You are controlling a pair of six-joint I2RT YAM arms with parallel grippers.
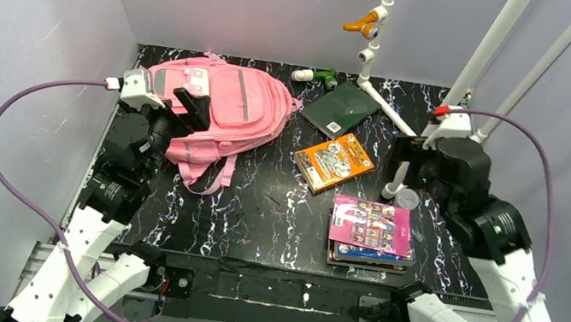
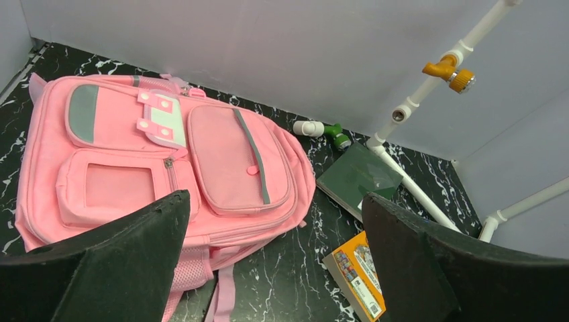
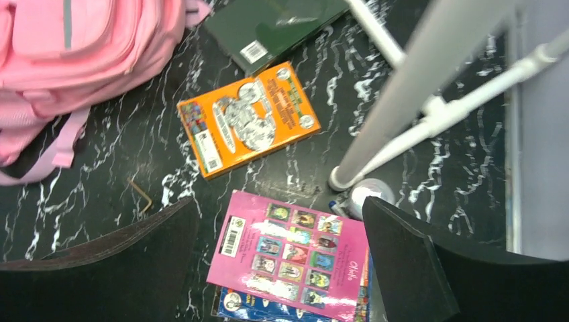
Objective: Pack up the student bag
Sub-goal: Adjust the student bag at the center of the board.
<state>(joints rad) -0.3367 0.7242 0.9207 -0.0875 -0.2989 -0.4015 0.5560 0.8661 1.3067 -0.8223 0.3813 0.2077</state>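
Note:
The pink student bag (image 1: 220,112) lies flat, front side up, at the back left of the table; it also shows in the left wrist view (image 2: 161,161) and the right wrist view (image 3: 80,47). Its pockets look zipped. My left gripper (image 1: 193,110) hovers over the bag's near right edge, open and empty (image 2: 274,198). A green book (image 1: 341,107), an orange book (image 1: 334,160) and a stack topped by a pink book (image 1: 371,226) lie to the bag's right. My right gripper (image 1: 404,167) is open and empty above the pink book (image 3: 292,251), jaws wide (image 3: 278,201).
A white pipe frame (image 1: 378,98) with an orange valve (image 1: 364,25) rises at the back right. A white and green fitting (image 1: 317,75) lies by the back wall. A small clear cap (image 3: 369,191) sits at a pipe foot. A bent brown wire (image 3: 141,194) lies mid-table. Walls enclose three sides.

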